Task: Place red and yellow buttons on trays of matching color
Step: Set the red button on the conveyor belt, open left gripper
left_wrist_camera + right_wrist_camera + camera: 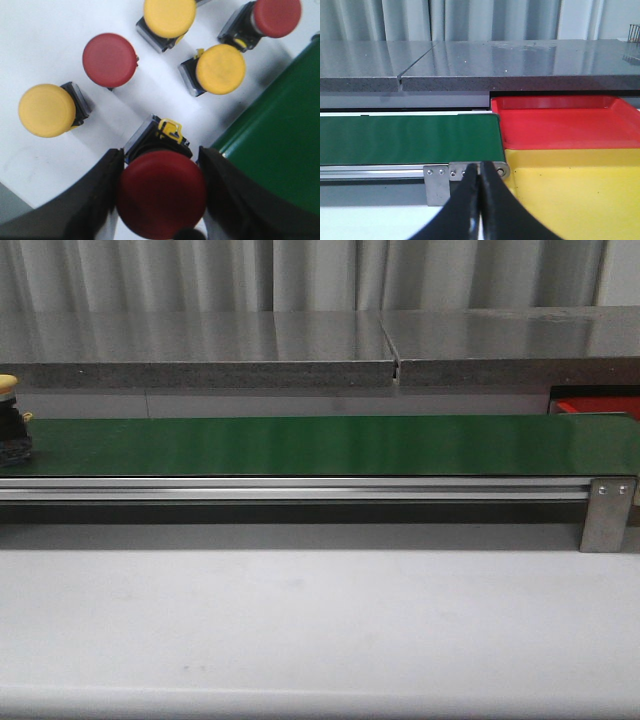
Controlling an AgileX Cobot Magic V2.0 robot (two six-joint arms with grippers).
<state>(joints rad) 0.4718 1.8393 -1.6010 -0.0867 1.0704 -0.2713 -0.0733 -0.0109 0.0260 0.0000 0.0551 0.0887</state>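
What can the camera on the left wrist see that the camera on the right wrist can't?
Only the left wrist view shows the buttons: three yellow, two red on the white surface, and a red button between the left gripper fingers. Only the right wrist view shows the red tray, the yellow tray and the closed right gripper. Both show the green belt.

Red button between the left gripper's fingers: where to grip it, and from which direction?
Grip the red button across the round cap, approaching from above along its axis. It is held cap-up above the table, and the cap is the widest part, overhanging the body. The left gripper already holds it, one finger each side, clear of the neighbouring yellow button.
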